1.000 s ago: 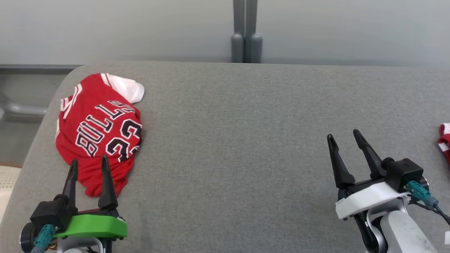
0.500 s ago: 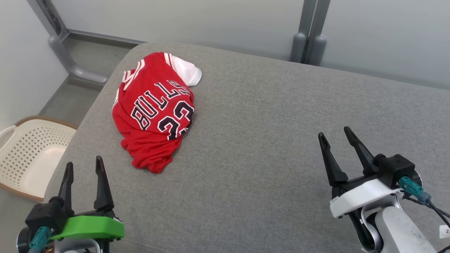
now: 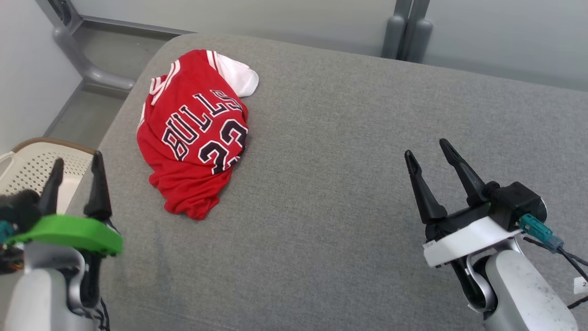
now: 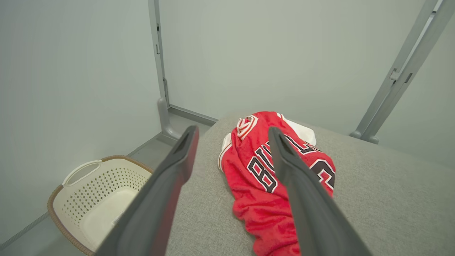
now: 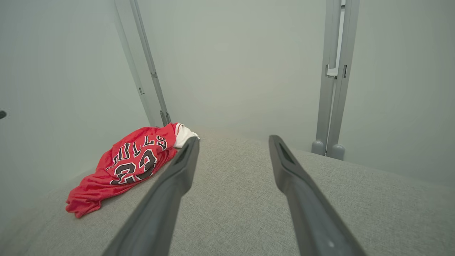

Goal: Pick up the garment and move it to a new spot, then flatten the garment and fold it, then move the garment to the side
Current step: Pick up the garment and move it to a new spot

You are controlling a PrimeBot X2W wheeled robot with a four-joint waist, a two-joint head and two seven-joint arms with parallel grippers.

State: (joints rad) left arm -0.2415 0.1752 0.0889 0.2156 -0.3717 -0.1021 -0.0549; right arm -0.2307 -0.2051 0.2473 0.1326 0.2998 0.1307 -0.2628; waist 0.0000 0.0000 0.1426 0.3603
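- We are holding our left gripper (image 3: 78, 158) over the left edge of the grey padded surface (image 3: 349, 151), jaws spread wide and empty.
- Our right gripper (image 3: 426, 147) is hovering just as wide, well apart from the crumpled red Bulls jersey (image 3: 193, 138), which is lying near the far-left corner.
- The left wrist view is showing a perforated laundry basket (image 4: 101, 185) on the floor.

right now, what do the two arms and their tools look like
The left tool has two long dark tapering fingers on a green bracket, a teal connector beside it, and a pale grey forearm. The right tool has the same fingers on a white bracket, with a black block, a teal connector, dark cables and a scuffed pale forearm.
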